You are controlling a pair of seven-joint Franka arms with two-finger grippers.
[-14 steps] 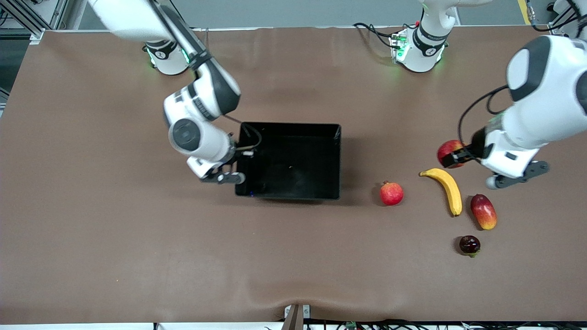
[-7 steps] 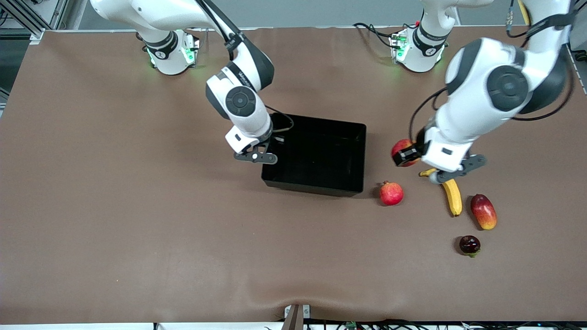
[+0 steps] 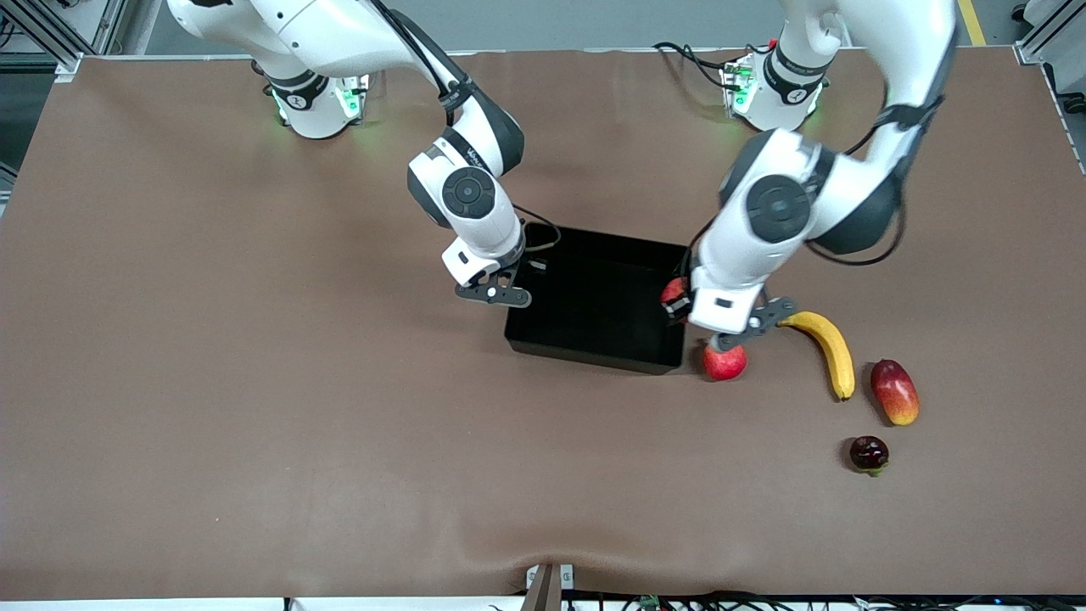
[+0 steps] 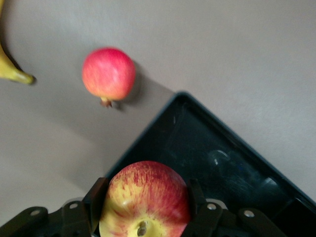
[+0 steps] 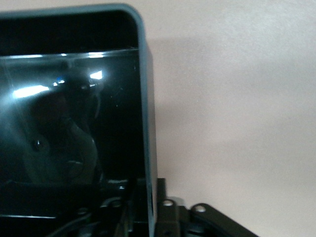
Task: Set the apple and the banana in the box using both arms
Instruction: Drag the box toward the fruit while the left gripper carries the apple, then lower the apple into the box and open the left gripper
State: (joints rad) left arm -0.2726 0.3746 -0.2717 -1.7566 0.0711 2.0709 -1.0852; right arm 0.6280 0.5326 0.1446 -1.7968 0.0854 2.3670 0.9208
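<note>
Brown worktop [image 3: 254,382] carrying fruit beside the box [image 3: 594,344].
The banana [image 3: 827,348] is lying untouched; left gripper [image 4: 143,217] is pinching the apple [image 4: 145,197] over the box's corner and should centre before letting go; right gripper [image 5: 148,217] fingers are straddling the box wall, steadying it.

Hidden in the front view under the left arm's wrist: nearly all of the apple [image 3: 674,291], only a red sliver showing mid-frame at the box [image 3: 594,293] corner, and the top of the pomegranate [image 3: 725,363] just below it. Cut off at the frame edge in the left wrist view: the apple's underside between the left gripper [image 4: 144,205] fingers [image 4: 97,200], and all of the banana [image 4: 10,66] but one tip. Cut off likewise in the right wrist view: the right gripper [image 5: 143,202] at the box wall, with only murky reflections inside; too small to name low in the front view: a dark fruit [image 3: 869,453].
</note>
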